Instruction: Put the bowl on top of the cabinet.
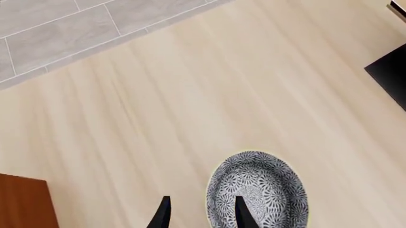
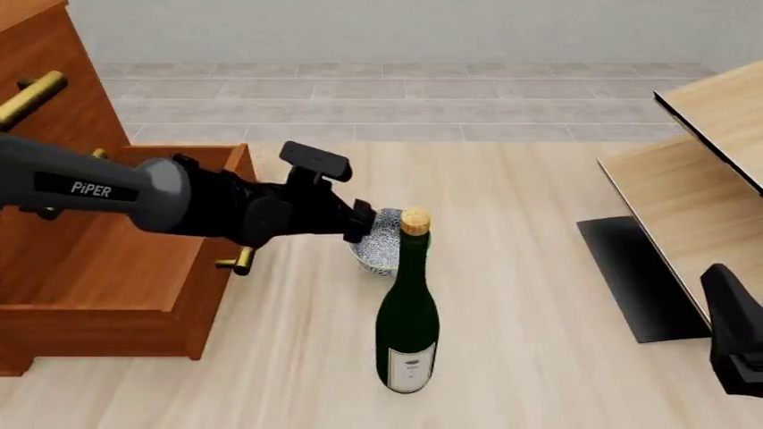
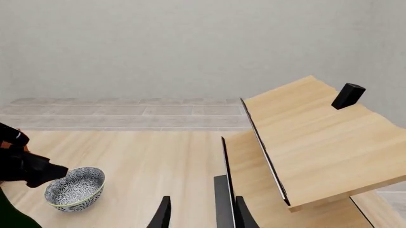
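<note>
The cabinet (image 2: 84,259) stands behind and left of the left gripper (image 1: 201,212), whose parted fingers straddle the near rim of the bowl (image 1: 257,190) without closing on it. The corked wine bottle (image 2: 408,322) stands just beside. Far right, the right gripper (image 3: 201,212) hangs empty, fingers apart.

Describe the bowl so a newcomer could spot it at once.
Start at the big reddish-brown cabinet on the left; the bowl sits on the pale wooden surface just right of it, behind the green bottle. It is small, round and grey-and-white speckled.
</note>
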Robot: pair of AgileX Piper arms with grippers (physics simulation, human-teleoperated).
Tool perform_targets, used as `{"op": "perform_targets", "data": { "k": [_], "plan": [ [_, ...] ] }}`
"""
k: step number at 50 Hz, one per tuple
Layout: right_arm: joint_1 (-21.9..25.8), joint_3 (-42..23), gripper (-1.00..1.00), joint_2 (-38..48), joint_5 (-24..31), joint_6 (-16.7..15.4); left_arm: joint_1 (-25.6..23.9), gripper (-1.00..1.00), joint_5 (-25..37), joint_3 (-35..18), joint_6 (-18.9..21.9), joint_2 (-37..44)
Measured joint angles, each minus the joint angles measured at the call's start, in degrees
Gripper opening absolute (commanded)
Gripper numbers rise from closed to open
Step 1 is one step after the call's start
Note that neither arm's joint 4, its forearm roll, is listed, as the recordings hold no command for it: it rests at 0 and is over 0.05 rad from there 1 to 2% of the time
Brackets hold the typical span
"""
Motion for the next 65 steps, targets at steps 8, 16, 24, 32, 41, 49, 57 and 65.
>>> {"op": "perform_targets", "data": {
  "k": [8,16,24,32,41,49,57,65],
  "plan": [
    [0.0,0.0,1.0,0.0,0.0,0.0,0.2,1.0,-0.1,-1.2,0.5,2.2],
    [0.0,0.0,1.0,0.0,0.0,0.0,0.2,1.0,0.0,-2.1,1.0,4.0],
    [0.0,0.0,1.0,0.0,0.0,0.0,0.4,1.0,0.1,-3.0,1.6,5.5],
    [0.0,0.0,1.0,0.0,0.0,0.0,0.7,1.0,0.2,-4.0,2.1,6.8],
    [0.0,0.0,1.0,0.0,0.0,0.0,1.0,1.0,0.2,-4.9,2.7,8.0],
    [0.0,0.0,1.0,0.0,0.0,0.0,0.8,1.0,0.3,-5.3,3.1,8.5],
    [0.0,0.0,1.0,0.0,0.0,0.0,0.6,1.0,0.7,-6.0,4.1,9.7],
    [0.0,0.0,1.0,0.0,0.0,0.0,0.6,-1.0,0.9,-6.8,5.0,11.0]
  ]
}}
